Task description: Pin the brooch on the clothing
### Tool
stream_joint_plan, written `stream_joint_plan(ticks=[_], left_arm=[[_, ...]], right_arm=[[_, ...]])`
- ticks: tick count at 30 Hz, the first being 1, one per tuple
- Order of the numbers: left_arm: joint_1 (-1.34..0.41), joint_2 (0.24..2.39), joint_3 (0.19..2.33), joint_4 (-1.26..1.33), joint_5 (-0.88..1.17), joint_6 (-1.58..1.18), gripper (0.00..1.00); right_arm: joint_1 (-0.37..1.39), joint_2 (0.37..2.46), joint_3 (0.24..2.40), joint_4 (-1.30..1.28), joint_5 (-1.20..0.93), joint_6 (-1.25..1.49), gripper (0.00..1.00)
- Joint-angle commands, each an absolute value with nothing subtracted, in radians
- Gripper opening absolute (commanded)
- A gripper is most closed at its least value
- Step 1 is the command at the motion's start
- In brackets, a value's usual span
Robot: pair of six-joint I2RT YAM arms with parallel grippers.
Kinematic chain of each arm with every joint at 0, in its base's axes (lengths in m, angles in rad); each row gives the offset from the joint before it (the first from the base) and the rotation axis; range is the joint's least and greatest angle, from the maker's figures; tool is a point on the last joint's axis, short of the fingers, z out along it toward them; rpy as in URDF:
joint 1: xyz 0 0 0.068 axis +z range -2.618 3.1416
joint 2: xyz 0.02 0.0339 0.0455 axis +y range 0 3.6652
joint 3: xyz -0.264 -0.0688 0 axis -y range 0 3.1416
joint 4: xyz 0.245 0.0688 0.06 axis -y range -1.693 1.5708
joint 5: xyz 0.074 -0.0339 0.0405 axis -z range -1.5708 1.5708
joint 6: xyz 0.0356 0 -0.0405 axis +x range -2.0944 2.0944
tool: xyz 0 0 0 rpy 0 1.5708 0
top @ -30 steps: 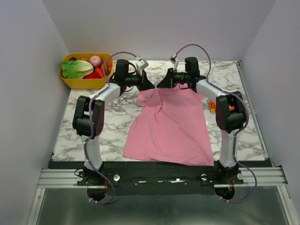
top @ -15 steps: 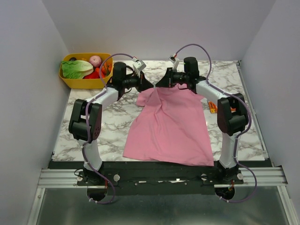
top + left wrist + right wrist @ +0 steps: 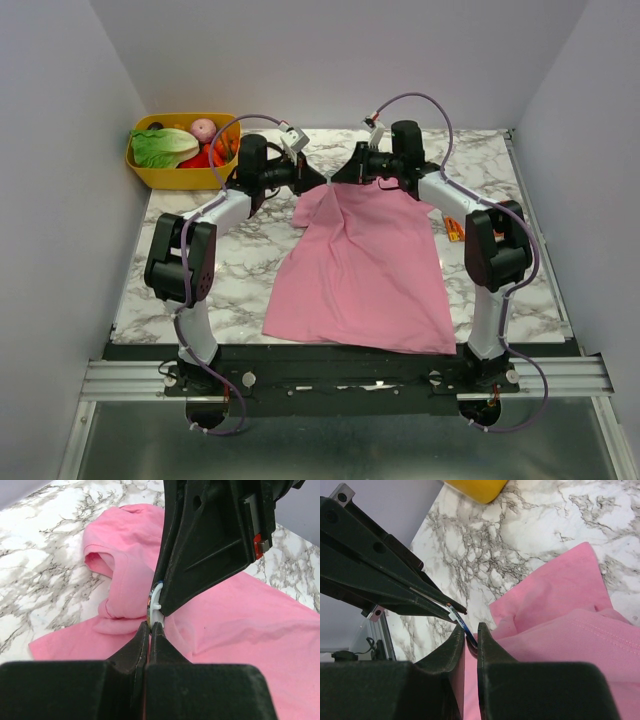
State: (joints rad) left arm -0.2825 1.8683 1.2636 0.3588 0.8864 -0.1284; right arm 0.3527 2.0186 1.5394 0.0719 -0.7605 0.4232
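**A:** Where's the brooch (image 3: 151,605)? I can't find it from overhead.

**B:** The two arms' tips meet over the far edge of the T-shirt (image 3: 365,270) and cover it there. The wrist cameras show it only edge-on, as a thin sliver off the cloth. Its face is out of sight.

**A:** What has hold of it?

**B:** The left gripper (image 3: 150,626) has its fingers pressed almost flat together on one end. The right gripper (image 3: 470,632) is a narrow slit apart, with the other end in the slit. A small white bit sits beside the sliver, and I can't tell what it is.

**A:** And the shirt?

**B:** It's spread on the marble table (image 3: 250,270), rumpled near the collar (image 3: 102,562). I can't tell whether either gripper touches the cloth.

**A:** Anything else unclear?

**B:** There's an orange thing (image 3: 452,230), half hidden behind the right arm. The contents of the yellow tub (image 3: 150,172) look like vegetables.
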Motion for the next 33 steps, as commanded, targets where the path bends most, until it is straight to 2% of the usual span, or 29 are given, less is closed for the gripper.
stream_joint_plan(ticks=[1,15,24,33], left_arm=[[-0.308,1.819,1.239,0.342,1.054,-0.15,0.0],[-0.29,1.793,1.189,0.393,1.037,-0.172,0.0],[-0.288,1.789,1.18,0.41,1.025,-0.178,0.0],[-0.287,1.796,1.177,0.439,1.019,-0.201,0.0]], right_arm=[[0.319,1.999,1.539,0.156,-0.505,0.451,0.14],[0.287,1.964,1.486,0.184,-0.419,0.518,0.15],[0.282,1.953,1.479,0.206,-0.445,0.528,0.22],[0.282,1.95,1.47,0.233,-0.479,0.52,0.22]])
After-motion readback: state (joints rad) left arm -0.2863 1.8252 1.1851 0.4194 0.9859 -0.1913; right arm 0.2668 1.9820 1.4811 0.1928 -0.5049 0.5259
